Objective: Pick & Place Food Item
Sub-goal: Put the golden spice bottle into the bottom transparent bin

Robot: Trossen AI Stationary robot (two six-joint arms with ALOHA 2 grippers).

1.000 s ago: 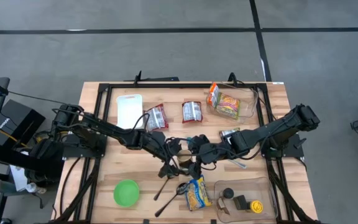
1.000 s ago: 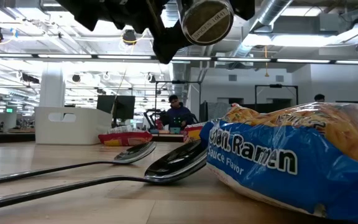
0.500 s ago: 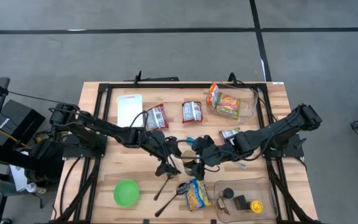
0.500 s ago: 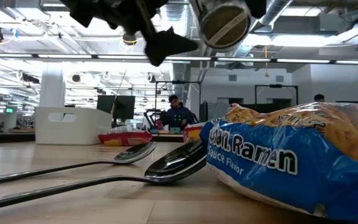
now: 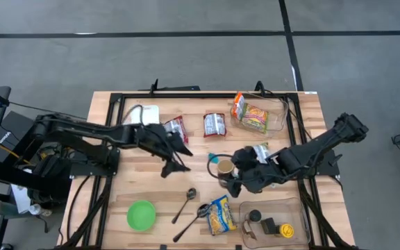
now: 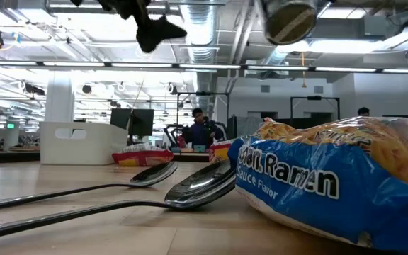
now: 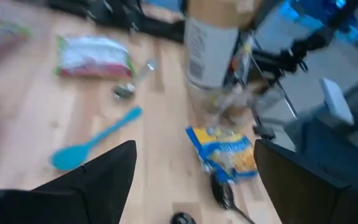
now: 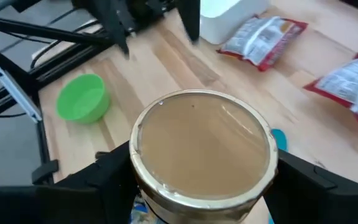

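A jar with a tan lid [image 5: 224, 167] hangs above the table's middle, with my right gripper [image 5: 230, 176] shut on it. In the right wrist view the lid [image 8: 201, 146] faces the camera. In the low view the jar's round end [image 6: 290, 20] shows high up. My left gripper [image 5: 174, 158] is open with nothing between its fingers, left of the jar and apart from it. It is also in the low view, my left gripper [image 6: 151, 28] raised. A blue ramen packet [image 5: 221, 216] lies flat near the front edge. My right gripper pinches the jar between its two fingers [image 8: 112, 171], on the jar's opposite sides just below the lid's rim [image 8: 143, 185]. The fingers come from the table's right side, slanting down. The jar is lifted clear of the table and tilted.
Two metal spoons [image 5: 188, 203] lie left of the ramen, beside a green bowl [image 5: 141, 214]. A blue spoon [image 7: 95, 140] lies at mid-table. Snack packets [image 5: 214, 124] and a white box [image 5: 144, 117] are at the back. Clear bins stand far right [image 5: 278, 119] and near right [image 5: 294, 208].
My left gripper has drawn back from the jar, up and toward the table's left and far edge, staying open. My right gripper has carried the jar a little up and toward the right edge, turning as it went.
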